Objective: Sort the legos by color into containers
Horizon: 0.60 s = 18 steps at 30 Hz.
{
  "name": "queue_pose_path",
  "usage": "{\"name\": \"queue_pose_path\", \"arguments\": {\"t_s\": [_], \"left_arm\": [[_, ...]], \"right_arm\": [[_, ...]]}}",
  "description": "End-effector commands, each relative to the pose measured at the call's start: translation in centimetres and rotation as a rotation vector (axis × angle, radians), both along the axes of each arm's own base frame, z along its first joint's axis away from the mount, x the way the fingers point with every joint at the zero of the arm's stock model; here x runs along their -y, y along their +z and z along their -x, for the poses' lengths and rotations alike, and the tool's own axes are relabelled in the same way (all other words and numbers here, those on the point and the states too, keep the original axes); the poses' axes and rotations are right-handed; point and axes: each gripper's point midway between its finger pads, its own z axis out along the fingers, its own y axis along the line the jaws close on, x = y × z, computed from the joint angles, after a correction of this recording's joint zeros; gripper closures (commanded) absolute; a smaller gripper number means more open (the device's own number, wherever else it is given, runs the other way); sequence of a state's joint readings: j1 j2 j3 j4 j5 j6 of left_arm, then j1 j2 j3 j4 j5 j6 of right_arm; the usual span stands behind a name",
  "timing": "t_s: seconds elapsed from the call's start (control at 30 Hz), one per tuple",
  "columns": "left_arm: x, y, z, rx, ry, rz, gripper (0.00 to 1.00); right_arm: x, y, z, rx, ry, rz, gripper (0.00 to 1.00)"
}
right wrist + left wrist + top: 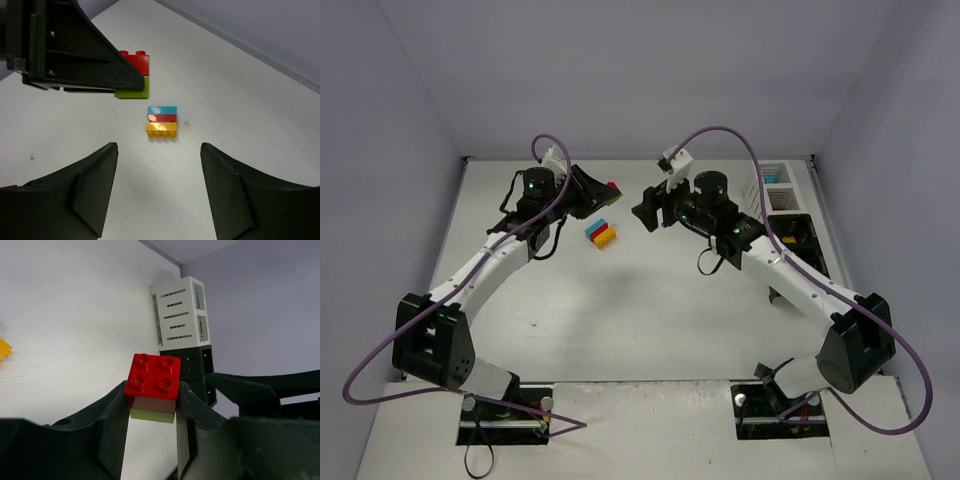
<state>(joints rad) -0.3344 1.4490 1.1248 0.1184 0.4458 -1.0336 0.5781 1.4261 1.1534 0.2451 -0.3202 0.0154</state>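
Stack: red brick (152,380) seated on green brick (151,415).
Left gripper (152,399): jaws pinching the green brick between them.
Right gripper (159,150): jaws spread.

My left arm (485,268) and right arm (800,282) are white links between black joint housings, each showing small green lights (532,184). A purple cable (370,370) loops along each arm, and the right tool (159,150) has broad, matte black fingers (90,185).

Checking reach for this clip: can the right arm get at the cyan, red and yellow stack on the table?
Probably yes: the right hand is open, and the stack lies unobstructed just ahead, clear of the left hand.
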Motion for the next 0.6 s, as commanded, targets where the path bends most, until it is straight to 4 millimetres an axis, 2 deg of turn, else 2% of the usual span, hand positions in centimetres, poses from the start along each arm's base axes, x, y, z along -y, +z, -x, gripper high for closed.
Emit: {"name": "queue_pose_path", "arguments": {"t_s": [0.0, 0.13, 0.17, 0.3, 0.37, 0.57], "left_arm": [[0.8, 5.8, 0.0, 0.137, -0.014, 0.107, 0.94], [1.0, 6.4, 0.2, 0.138, -0.01, 0.146, 0.94], [1.1, 6.4, 0.3, 0.136, -0.009, 0.15, 0.94], [1.4, 6.5, 0.4, 0.138, -0.01, 0.168, 0.94], [1.5, 6.6, 0.5, 0.14, -0.009, 0.178, 0.94], [1.6, 6.5, 0.8, 0.144, -0.005, 0.181, 0.94]], "right_arm": [[-2.5, 4.7, -0.2, 0.128, 0.045, -0.116, 0.37], [-4.5, 5.0, -0.1, 0.146, 0.083, -0.131, 0.37], [-5.0, 5.7, -0.1, 0.157, 0.092, -0.138, 0.37], [-6.2, 5.9, -0.2, 0.168, 0.109, -0.137, 0.4], [-6.4, 5.6, -0.6, 0.169, 0.1, -0.134, 0.43], [-6.4, 6.1, -1.6, 0.191, 0.067, -0.14, 0.44]]}}
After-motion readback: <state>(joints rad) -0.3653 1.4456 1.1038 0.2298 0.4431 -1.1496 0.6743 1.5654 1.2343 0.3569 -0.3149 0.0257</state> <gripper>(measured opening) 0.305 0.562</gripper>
